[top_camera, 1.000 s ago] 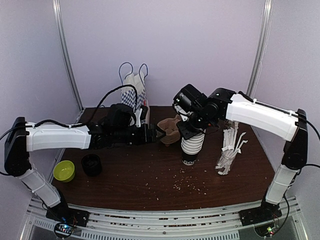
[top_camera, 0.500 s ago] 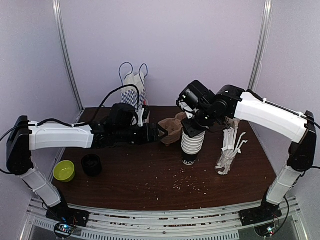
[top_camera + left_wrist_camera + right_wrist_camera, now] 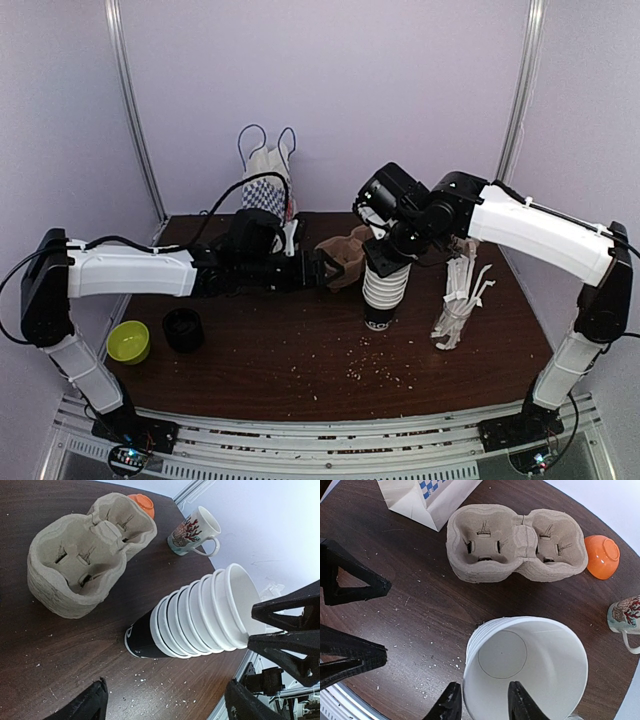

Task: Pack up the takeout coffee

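Observation:
The brown pulp two-hole carrier tray [image 3: 345,258] lies empty on the table; it also shows in the left wrist view [image 3: 85,565] and the right wrist view [image 3: 515,542]. A small cup with a dark round top [image 3: 183,330] stands far left, away from both grippers. A stack of white paper cups on a black cup [image 3: 383,292] stands right of the tray. My left gripper [image 3: 318,268] is open and empty, just left of the tray, its fingers [image 3: 85,705] well above the table. My right gripper [image 3: 385,255] is open, straddling the top cup's rim [image 3: 470,670], one finger inside and one outside.
The blue-and-white checked bag [image 3: 270,185] stands at the back. A glass of white wrapped straws [image 3: 455,310] is right of the cup stack. An orange bowl [image 3: 602,555] and a printed mug [image 3: 625,617] sit right of the tray. A green bowl [image 3: 128,342] is at the far left.
My left gripper has reached a little further right toward the tray. My right gripper shifted slightly right over the cup stack, then held still.

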